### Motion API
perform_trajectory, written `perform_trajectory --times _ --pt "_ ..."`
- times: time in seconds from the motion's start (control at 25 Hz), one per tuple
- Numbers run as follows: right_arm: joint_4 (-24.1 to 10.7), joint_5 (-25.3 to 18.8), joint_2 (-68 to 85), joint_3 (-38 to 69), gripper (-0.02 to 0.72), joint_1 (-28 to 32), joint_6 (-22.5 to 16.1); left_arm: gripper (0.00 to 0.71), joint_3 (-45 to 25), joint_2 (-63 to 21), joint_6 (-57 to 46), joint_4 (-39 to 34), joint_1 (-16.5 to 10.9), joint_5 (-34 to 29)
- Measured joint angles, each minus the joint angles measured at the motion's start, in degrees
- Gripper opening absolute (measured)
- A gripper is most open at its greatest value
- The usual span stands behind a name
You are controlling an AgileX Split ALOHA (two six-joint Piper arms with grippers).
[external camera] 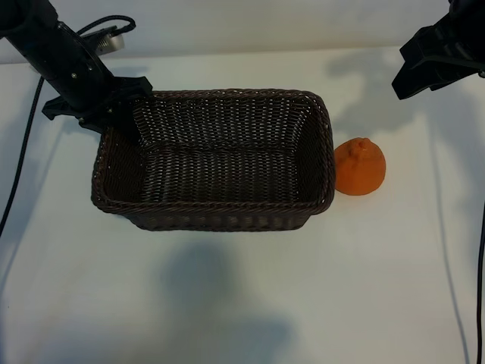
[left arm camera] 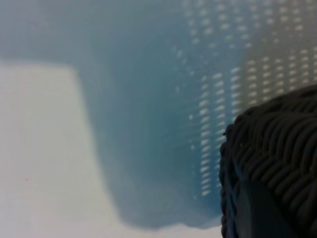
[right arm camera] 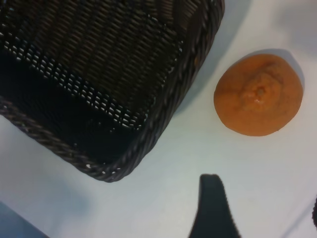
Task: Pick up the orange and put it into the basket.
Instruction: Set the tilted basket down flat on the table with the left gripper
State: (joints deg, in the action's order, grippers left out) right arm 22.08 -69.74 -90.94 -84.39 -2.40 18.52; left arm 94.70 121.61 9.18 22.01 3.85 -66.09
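Only the right wrist view is showing the right gripper (right arm camera: pixel 267 208) spread above one orange (right arm camera: pixel 258 94), beside one basket (right arm camera: pixel 163 114); left gripper is closed on the basket's rim

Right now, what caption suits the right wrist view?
Orange on the table beside the basket, open right gripper above.

You are getting bright overhead light; soft shadows are falling toward six o'clock of the basket (external camera: pixel 220 216), and the left wrist view is blurring.
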Motion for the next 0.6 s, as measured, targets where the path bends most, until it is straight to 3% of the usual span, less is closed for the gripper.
perform_trajectory --times 0.6 --pt "0.0 0.0 0.0 0.0 0.467 0.0 0.0 0.184 0.0 3.03 -3.46 -0.01 0.73 1.48"
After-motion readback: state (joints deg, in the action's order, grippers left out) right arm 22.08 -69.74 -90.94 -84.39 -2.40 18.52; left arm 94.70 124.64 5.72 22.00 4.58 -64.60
